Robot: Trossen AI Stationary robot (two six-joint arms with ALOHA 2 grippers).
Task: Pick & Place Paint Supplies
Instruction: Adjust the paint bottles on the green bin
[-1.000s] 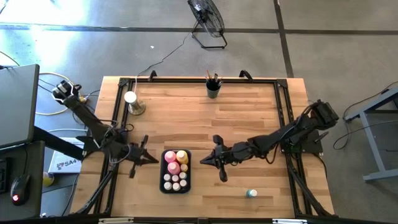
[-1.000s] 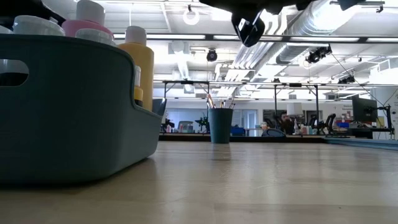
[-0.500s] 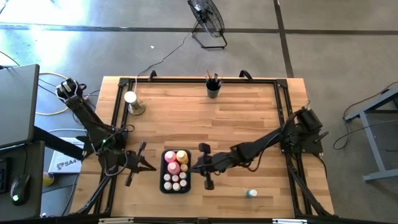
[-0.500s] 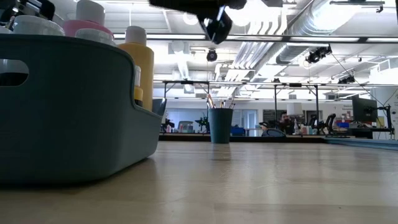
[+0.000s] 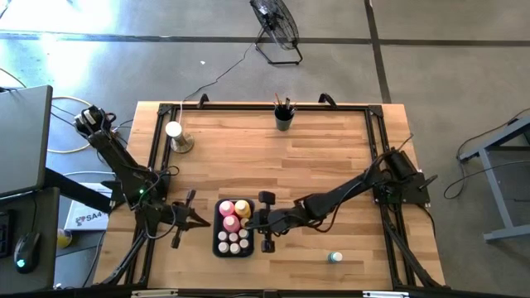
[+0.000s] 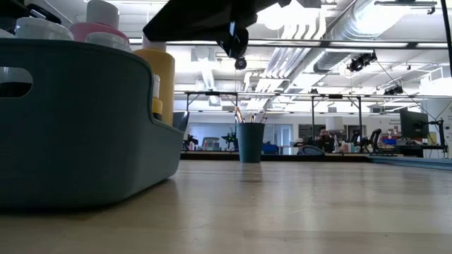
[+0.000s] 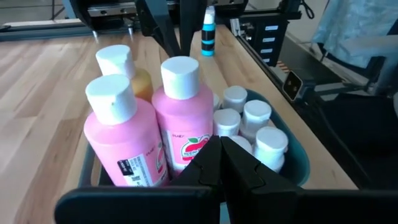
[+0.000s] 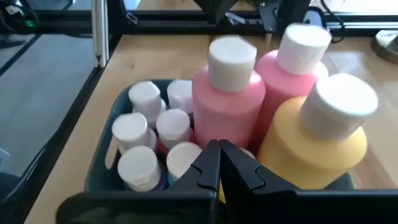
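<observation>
Since 1 second ago, the right arm has been swung from mid-table across to the bin's right side, while the left gripper has been drawn slightly back to the bin's left.

Largest is the wooden table (image 5: 331,165), framed by a black rail. On its front-left part sits a dark teal bin (image 5: 234,228), seen close up in the low view (image 6: 78,134). Inside it, 2 pink squeeze bottles (image 7: 186,118) and 1 yellow squeeze bottle (image 8: 320,140) are stood upright at the far end, white caps up. In front of them in the same bin, several small white-capped paint bottles (image 8: 146,143) are packed together, touching.

The right gripper (image 5: 255,222) is held just beside the bin's right edge, fingers pressed fully together with nothing between them, as its wrist view (image 8: 219,162) shows. The left gripper (image 5: 199,217) is held near the bin's left side, well clear of it, likewise fully closed and empty (image 7: 221,162).

At the table's far edge, a dark cup (image 5: 284,119) with thin paintbrushes (image 5: 284,103) standing in it is seen. A white knob on a round tan base (image 5: 176,137) is stood at the far-left. 1 small teal paint bottle (image 5: 334,257) is left alone near the front-right edge, well apart from the bin.
</observation>
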